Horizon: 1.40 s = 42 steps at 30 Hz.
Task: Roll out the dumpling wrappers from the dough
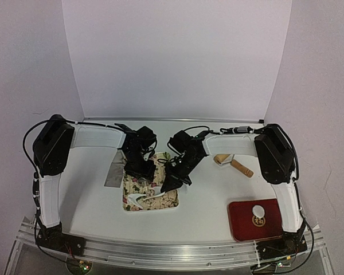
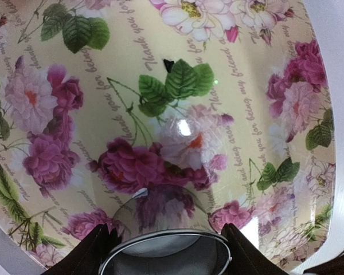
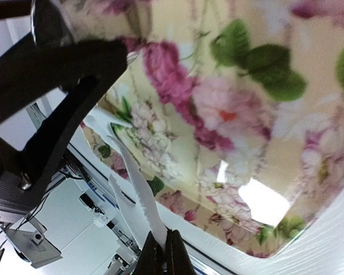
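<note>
Left gripper (image 2: 166, 258) grasps a round metal ring cutter (image 2: 160, 239) between its black fingers (image 2: 97, 255), close over a shiny cream mat printed with pink flowers (image 2: 160, 114). Right gripper (image 3: 164, 255), at the bottom edge of its wrist view, is pinched tight on a ragged strip of white dough (image 3: 139, 192) trailing across the mat's edge. At the overhead view's lower right, a thin round white dumpling wrapper (image 1: 258, 209) lies on a dark red rectangular tray (image 1: 241, 230), well apart from both grippers, with a wooden rolling pin (image 1: 236, 165) above it.
</note>
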Motion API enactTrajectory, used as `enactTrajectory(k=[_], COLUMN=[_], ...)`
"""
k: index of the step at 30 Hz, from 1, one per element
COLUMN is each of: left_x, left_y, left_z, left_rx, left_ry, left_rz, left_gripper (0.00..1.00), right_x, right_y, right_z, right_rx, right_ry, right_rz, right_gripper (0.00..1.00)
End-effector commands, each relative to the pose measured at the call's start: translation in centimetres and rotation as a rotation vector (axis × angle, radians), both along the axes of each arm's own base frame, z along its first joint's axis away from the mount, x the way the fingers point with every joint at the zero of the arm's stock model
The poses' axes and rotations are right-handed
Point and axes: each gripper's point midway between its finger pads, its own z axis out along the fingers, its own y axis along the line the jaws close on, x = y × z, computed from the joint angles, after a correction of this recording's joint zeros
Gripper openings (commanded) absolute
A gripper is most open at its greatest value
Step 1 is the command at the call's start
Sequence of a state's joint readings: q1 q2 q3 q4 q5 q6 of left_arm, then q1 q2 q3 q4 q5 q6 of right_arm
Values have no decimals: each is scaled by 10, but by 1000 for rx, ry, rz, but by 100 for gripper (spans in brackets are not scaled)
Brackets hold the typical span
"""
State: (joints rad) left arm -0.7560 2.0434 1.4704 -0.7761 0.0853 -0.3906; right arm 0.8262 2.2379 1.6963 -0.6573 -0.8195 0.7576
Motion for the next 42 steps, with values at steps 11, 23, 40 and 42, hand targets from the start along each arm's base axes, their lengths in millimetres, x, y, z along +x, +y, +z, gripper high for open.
enactTrajectory(k=[11,23,40,42], left_x=[0,11,15,15], left_y=[-2,-3,55,55], left_z=[10,67,88,88], left_rx=[-55,-147,-275,-277], left_ry=[4,-140,-92,-87], left_rz=[-5,26,282,282], left_gripper=[71,99,99,99], right_x=[8,31,78,80], right_y=[-4,-23,39,45], right_z=[31,45,34,27], right_rx=[-40,-136,-80,-72], right_ry=[-152,-338,-475,-468], right_rz=[42,27,63,71], right_gripper=[38,70,59,56])
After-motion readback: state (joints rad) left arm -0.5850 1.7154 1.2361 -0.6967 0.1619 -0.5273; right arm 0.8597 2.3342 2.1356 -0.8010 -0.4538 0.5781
